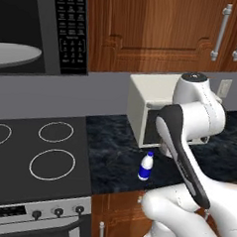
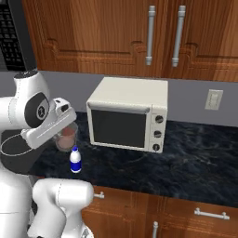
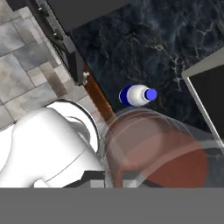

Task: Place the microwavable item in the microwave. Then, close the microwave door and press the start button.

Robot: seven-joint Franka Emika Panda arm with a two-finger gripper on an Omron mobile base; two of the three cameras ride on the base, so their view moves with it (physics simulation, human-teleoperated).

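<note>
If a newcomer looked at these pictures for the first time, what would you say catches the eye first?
Probably the glass tumbler with pinkish-brown contents, held in the robot's hand above the dark counter, near the stove's edge. Just below it stands a small white bottle with a blue cap, near the counter's front edge. Behind them sits the cream toaster oven, and the open microwave hangs above the stove.

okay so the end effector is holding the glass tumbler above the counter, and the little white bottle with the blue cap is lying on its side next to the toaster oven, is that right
Not quite. The bottle stands upright on the counter, cap up, as the right base view shows. The rest holds: the end effector has the glass tumbler held above the counter, near the toaster oven.
</note>
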